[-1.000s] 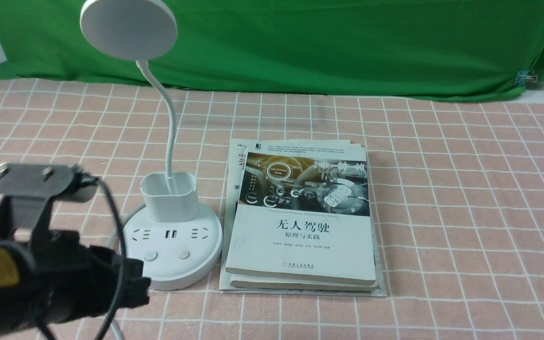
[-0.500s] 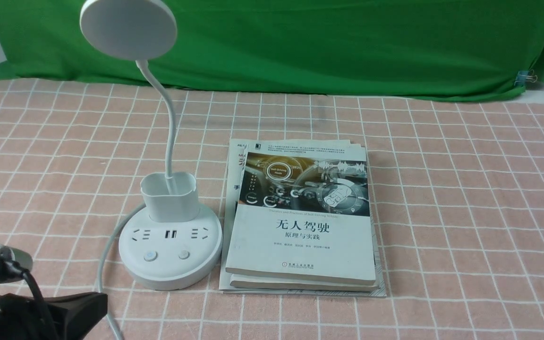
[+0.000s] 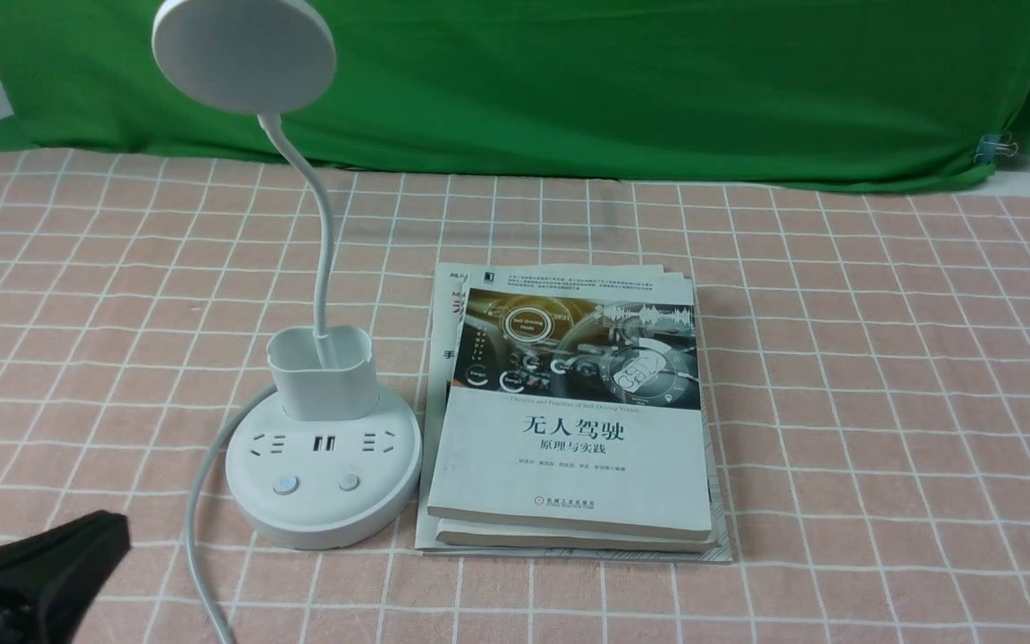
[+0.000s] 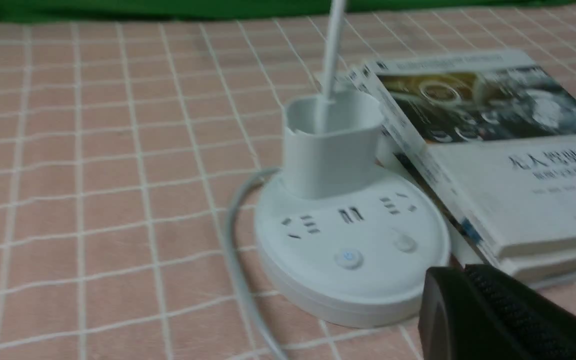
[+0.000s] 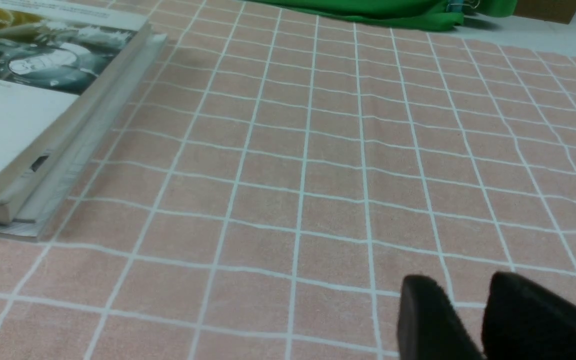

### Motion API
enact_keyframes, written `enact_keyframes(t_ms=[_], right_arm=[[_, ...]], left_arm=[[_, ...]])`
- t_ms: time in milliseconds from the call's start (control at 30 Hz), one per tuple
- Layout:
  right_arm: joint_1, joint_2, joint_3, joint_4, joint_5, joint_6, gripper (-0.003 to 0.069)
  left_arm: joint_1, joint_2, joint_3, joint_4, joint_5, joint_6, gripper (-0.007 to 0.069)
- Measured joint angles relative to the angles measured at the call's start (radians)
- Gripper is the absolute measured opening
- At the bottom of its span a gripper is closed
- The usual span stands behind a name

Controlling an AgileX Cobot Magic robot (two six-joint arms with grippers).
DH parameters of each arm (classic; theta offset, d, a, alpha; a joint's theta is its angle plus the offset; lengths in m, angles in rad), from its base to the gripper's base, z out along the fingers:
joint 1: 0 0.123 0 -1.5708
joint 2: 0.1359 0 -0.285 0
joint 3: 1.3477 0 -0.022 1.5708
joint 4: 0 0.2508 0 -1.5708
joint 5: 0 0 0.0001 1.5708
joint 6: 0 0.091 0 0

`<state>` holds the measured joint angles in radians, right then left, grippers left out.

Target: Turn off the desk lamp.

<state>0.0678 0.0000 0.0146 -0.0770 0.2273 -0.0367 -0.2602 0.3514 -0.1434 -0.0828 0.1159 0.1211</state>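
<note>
At the left of the front view stands the desk lamp [image 3: 323, 465], smooth white plastic with a disc head, thin curved neck, oval cup and round base, its disc unlit. Right of it, printed paper books [image 3: 569, 429] lie stacked on the worktop [image 3: 882, 402], covered in pink, white-gridded cloth; the top cover reads "无人驾驶" and "Self-Driving Mode". The left end effector [image 4: 455, 270], black, has its fingertips together, holding nothing. The right end effector [image 5: 460, 277] is slightly parted, gripping nothing.

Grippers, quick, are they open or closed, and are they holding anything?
Left gripper: closed, its fingertips together, holding nothing.
Right gripper: open a little, a gap between its fingertips, holding nothing.
</note>
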Motion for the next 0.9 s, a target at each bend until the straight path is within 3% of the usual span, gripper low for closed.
enact_keyframes(t_ms=[200, 367, 900], right_arm=[[0.0, 0.0, 0.0, 0.0, 0.0, 0.0, 0.024], [0.0, 0.0, 0.0, 0.0, 0.0, 0.0, 0.024], [0.0, 0.0, 0.0, -0.001, 0.0, 0.0, 0.024]], left_arm=[[0.204, -0.245, 0.123, -0.025, -0.002, 0.021, 0.0001], [0.304, -0.343, 0.15, -0.049, 0.018, 0.022, 0.0001], [0.281, -0.352, 0.15, -0.105, 0.157, 0.023, 0.0001]])
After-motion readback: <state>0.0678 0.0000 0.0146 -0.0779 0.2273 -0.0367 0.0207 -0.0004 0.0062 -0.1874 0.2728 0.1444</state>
